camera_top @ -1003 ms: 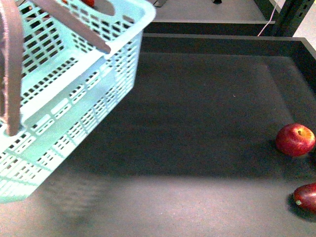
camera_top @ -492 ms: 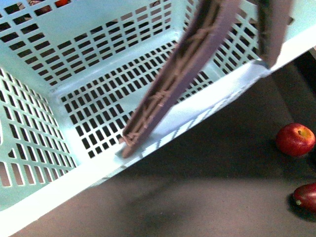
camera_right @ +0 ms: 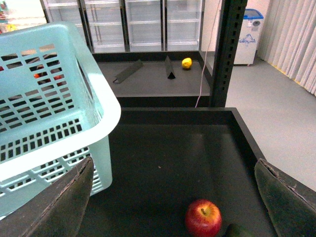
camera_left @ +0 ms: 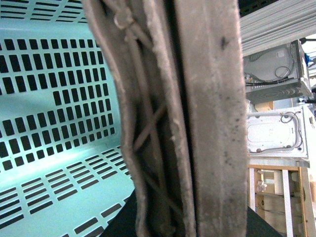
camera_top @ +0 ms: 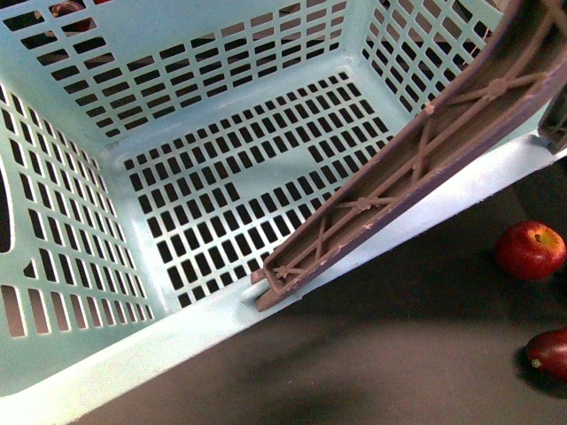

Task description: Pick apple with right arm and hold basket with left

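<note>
- Big picture: the basket (camera_top: pixel 177 341), mint-blue with slotted walls, fills the left and middle of the front view, tipped so its open mouth faces the camera and we look straight at its lattice floor.
- Its brown ribbed handle (camera_top: pixel 416 177) slants across the opening, running from the near rim up toward the far right corner of that view.
- Left wrist camera: the handle (camera_left: pixel 197 123) is pressed right up against the lens, ribs and cross-bracing in sharp close-up, with the basket wall (camera_left: pixel 49 98) behind it.
- The left gripper is not made out anywhere behind that handle, so I cannot tell whether its fingers are clamped on it or apart.
- Over on the right: the apple (camera_top: pixel 530 251), bright red with a yellowish patch at the stem, sits on the dark tray (camera_top: pixel 399 354) near its right edge, clear of the basket rim and not touching it.
- Just nearer than the apple lies a darker maroon fruit (camera_top: pixel 549 352), cut off by the picture's edge, close to the apple but apart from it.
- Right wrist camera: the right gripper (camera_right: pixel 173 163) hangs above the tray with its two dark fingers spread wide and nothing between them.
- The apple (camera_right: pixel 203 218) lies below that gap, stem up, untouched.
- The basket's corner (camera_right: pixel 98 108) shows to the gripper's left, raised off the tray floor (camera_right: pixel 163 148).
- Beyond the tray's far wall, a small yellow object (camera_right: pixel 186 62) rests on a lower shelf beside a black upright post (camera_right: pixel 227 49).
</note>
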Tool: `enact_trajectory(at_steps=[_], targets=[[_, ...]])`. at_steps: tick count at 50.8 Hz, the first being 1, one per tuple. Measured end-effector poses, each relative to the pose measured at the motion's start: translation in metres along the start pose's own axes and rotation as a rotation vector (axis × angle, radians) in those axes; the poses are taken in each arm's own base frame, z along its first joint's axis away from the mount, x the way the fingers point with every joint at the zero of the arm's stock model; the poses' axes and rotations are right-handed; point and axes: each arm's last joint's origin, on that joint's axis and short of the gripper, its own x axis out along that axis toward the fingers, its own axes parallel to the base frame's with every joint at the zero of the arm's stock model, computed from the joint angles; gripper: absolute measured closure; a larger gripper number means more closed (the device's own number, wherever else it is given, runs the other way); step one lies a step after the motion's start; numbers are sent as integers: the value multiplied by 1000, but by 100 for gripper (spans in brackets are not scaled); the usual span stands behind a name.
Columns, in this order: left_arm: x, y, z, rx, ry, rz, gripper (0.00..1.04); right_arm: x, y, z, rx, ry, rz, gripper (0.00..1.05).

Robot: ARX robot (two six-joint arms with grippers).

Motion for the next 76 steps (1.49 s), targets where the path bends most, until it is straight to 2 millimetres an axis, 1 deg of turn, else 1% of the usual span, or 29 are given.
enact_trajectory(at_steps=[2, 4, 7, 8, 11, 18, 26, 30, 35, 37, 40, 41, 45, 46, 51, 55, 57, 61, 65, 76], targets=[[0, 0, 0, 2, 0, 0, 88, 0, 0, 0, 0, 0, 0, 9], [0, 0, 0, 2, 0, 0, 88, 0, 0, -1, 32, 103, -74, 9], [0, 0, 0, 1, 5, -2, 88, 2, -4, -4, 57, 342, -230, 9], [0, 0, 0, 1, 7, -3, 88, 2, -5, -6, 63, 389, -247, 9], [0, 0, -1, 5, 14, -7, 88, 5, -10, -11, 94, 452, -283, 9], [1, 0, -1, 2, 14, -5, 88, 13, -20, -9, 127, 431, -309, 9], [1, 0, -1, 4, 8, -1, 88, 34, -38, -17, 121, 466, -315, 9], [1, 1, 0, 5, 5, 1, 88, 51, -50, -29, 78, 516, -286, 9], [1, 0, 0, 4, 9, -2, 88, 80, -64, -47, 17, 579, -256, 9], [1, 0, 0, 4, 11, -3, 88, 98, -70, -58, -23, 615, -237, 9], [1, 0, 0, 4, 11, -3, 88, 110, -73, -70, -56, 649, -226, 9], [1, 0, 0, 4, 11, -3, 88, 116, -75, -77, -72, 668, -226, 9], [1, 0, 0, 4, 10, -2, 88, 137, -76, -105, -158, 733, -209, 9], [1, 0, 0, 4, 10, -2, 88, 144, -75, -116, -176, 767, -195, 9], [1, 0, 0, 4, 8, -1, 88, 166, -68, -153, -217, 873, -137, 9], [1, 0, 0, 4, 8, -1, 88, 183, -60, -174, -245, 925, -114, 9], [1, 0, 0, 4, 9, -2, 88, 190, -58, -182, -260, 938, -105, 9], [1, 0, 0, 4, 9, -2, 88, 205, -54, -192, -280, 953, -89, 9], [1, 0, 0, 4, 9, -2, 88, 221, -53, -197, -289, 958, -84, 9], [1, 0, 0, 4, 8, -1, 88, 254, -60, -194, -291, 929, -100, 9]])
